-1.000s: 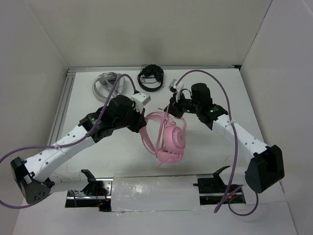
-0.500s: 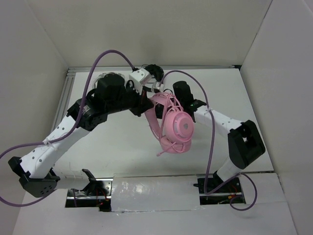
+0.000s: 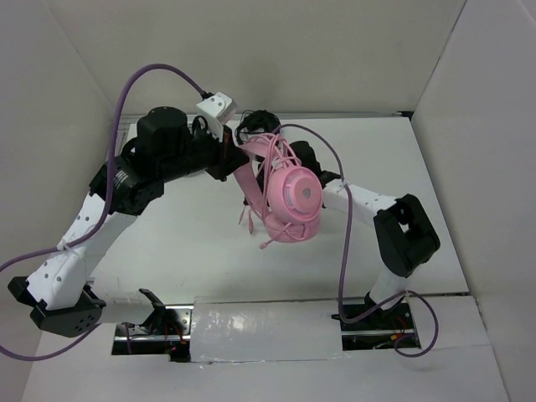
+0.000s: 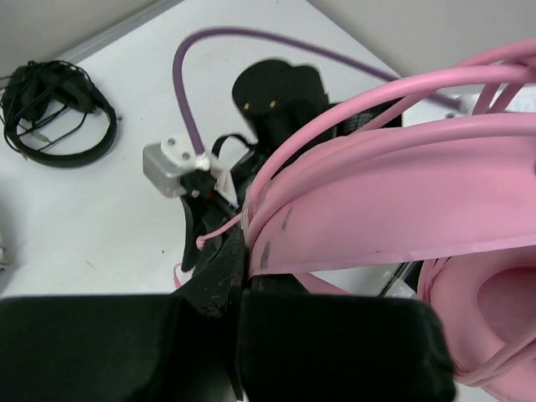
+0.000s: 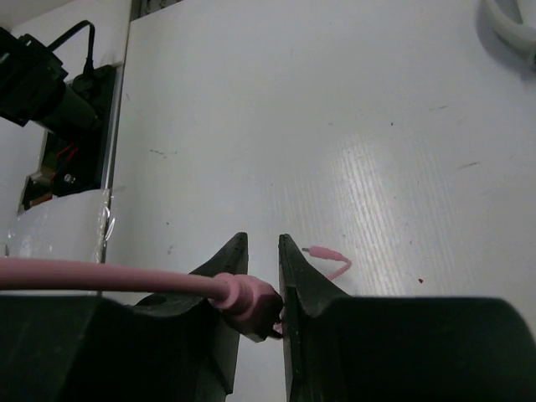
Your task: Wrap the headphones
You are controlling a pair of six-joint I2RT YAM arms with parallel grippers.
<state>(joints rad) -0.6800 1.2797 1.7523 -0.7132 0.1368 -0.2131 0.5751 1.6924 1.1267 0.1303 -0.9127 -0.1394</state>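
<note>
Pink headphones (image 3: 291,198), round padded cups

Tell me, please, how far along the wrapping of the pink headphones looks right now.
Done: the headphones are held up, with several cable loops across the headband. In hand: the left gripper is shut on the headband; the cable's thick joint sits between the fingers of the right gripper, clamped or not I cannot tell. Left: the loose tail hangs unwound.

white links (image 3: 71,243), black joints (image 3: 406,239), purple cables (image 4: 234,32), black right gripper (image 5: 263,243)
</note>
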